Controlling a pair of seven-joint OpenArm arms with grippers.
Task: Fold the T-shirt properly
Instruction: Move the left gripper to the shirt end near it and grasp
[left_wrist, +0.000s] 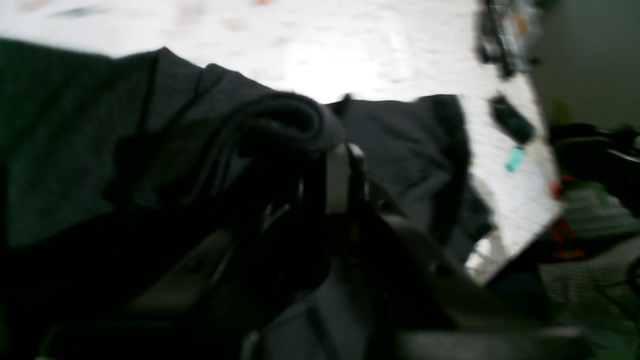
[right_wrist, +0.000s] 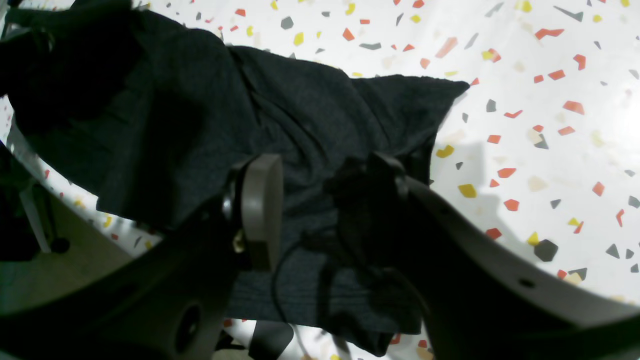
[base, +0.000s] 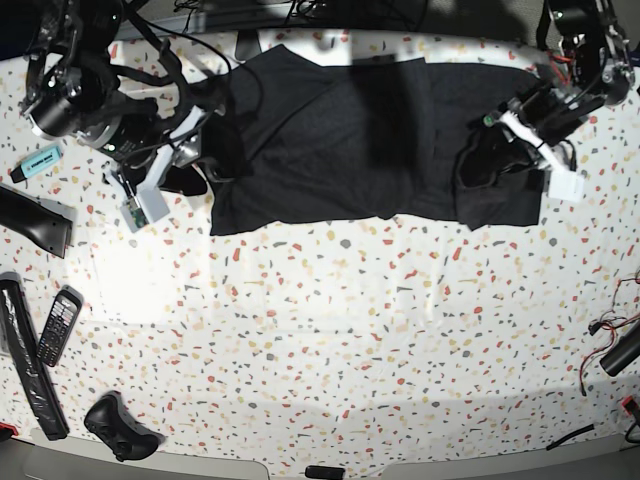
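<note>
Gripping a raised fold of the black T-shirt (base: 340, 150), the left gripper (left_wrist: 342, 155) is closed on the cloth at the garment's left part. The right gripper (right_wrist: 327, 162) is released, its fingers spread well apart over the shirt's right part, with nothing held between them.

The T-shirt lies across the near half of the desk (base: 330, 330), stretching from below the right gripper to the left gripper. Only its plain dark side shows. Its middle is fairly flat with soft creases, while the left part is bunched, with folds lifted around the left gripper. On the right, the cloth is rumpled and partly doubled over, and the far corner there lies on the desk. The desktop is white, speckled with red, yellow and grey chips.

Beyond the shirt, at the right side of the desk, a dark keypad device (base: 60, 326) lies beside a long black object (base: 30, 360). A black, rounded item (base: 122, 428) sits farther out, near the desk's far edge. At the right, nearer the robot, is a small thing with a teal part (base: 36, 163). Red and black wires (base: 605, 328) lie toward the left edge, well apart from the keypad device.
</note>
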